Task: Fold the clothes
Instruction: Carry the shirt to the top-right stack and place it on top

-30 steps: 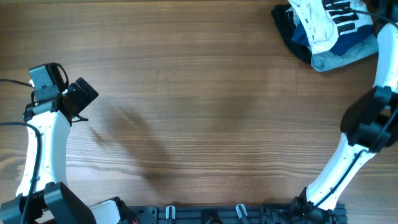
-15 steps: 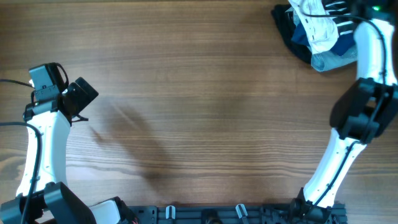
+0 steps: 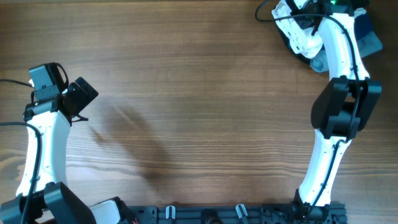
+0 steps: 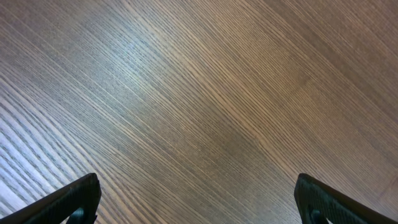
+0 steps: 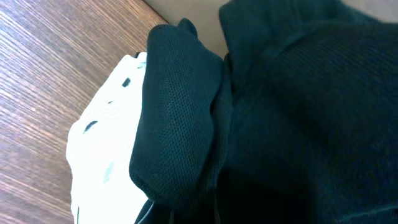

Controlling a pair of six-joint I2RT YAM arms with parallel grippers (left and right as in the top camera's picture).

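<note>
**The clothes: let go of the black fabric**

The clothes (image 5: 280, 112) fill the right wrist view, close under the right gripper (image 3: 308, 7), with a white garment (image 5: 106, 155) just beside. It would be best to let the held black cloth go onto the pile. The right arm (image 3: 339, 56) stretches far forward, and its jaws are nearly shut on the cloth. The left gripper (image 4: 196, 199) hovers spread wide and empty.

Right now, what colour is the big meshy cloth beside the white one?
The cloth is plain black, seen best in the right wrist view.
</note>
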